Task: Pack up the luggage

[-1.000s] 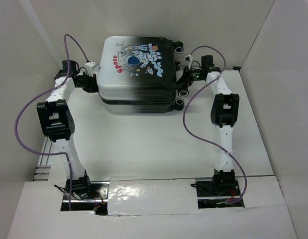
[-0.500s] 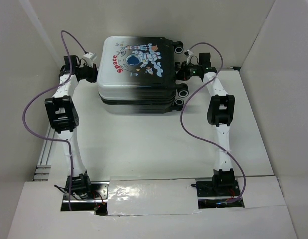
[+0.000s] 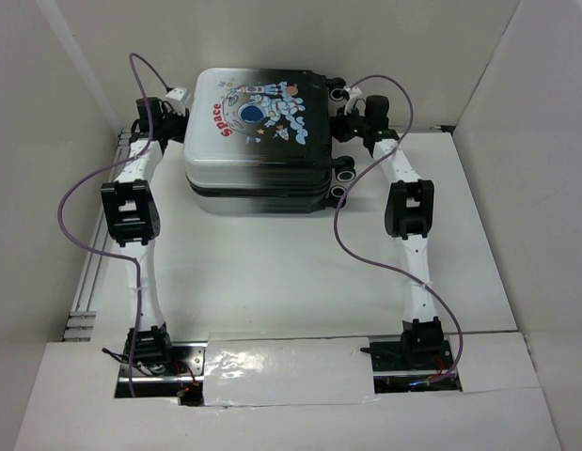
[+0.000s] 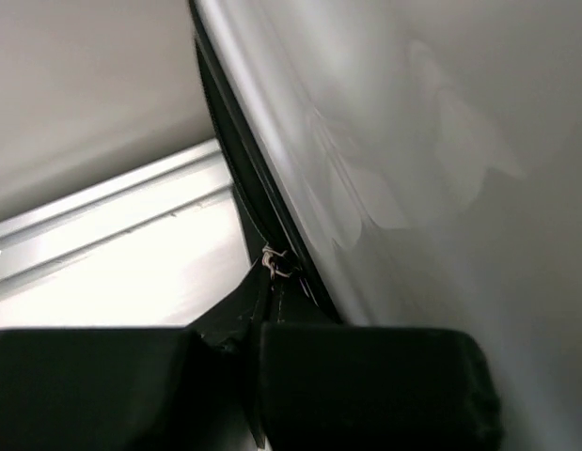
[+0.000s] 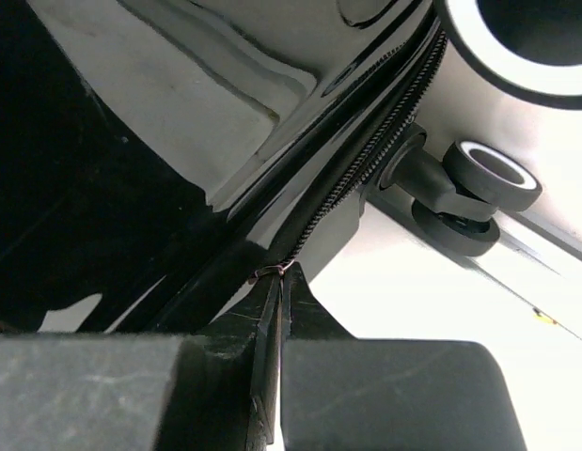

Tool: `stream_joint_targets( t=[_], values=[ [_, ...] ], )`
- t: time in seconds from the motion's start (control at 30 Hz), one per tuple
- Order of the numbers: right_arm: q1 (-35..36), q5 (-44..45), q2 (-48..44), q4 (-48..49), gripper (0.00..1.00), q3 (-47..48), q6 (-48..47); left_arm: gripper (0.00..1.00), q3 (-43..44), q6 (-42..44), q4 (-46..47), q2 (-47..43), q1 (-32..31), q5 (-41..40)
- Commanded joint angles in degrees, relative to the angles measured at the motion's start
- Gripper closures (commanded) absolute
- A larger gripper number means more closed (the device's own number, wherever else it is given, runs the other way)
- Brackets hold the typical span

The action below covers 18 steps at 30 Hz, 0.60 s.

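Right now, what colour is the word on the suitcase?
The word is red; top external view shows it best.

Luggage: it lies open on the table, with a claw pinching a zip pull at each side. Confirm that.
Not quite. The luggage lies shut, not open: the top external view shows its two shells stacked, printed shell on top. The rest stands: the left claw and the right claw each pinch a zip pull at a side seam.

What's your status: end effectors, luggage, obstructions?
Left end effector shut on left zipper pull. Right end effector shut on right zipper pull. Luggage flat, lid down. No obstruction seen.
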Motion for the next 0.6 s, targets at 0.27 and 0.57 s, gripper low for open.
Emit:
stream_joint_targets(
  t=[0.27,0.57],
  values=[
    [5.38,20.03,7.53,22.81,0.96,2.89,3.09,1.00,5.37,5.05,28.11,1.84,-0.78,-16.48],
    [6.43,20.55,9.72,25.36,0.94,3.51,3.62,1.00,12.48,-2.68,35.86,8.96,-0.08,-4.72]
  ],
)
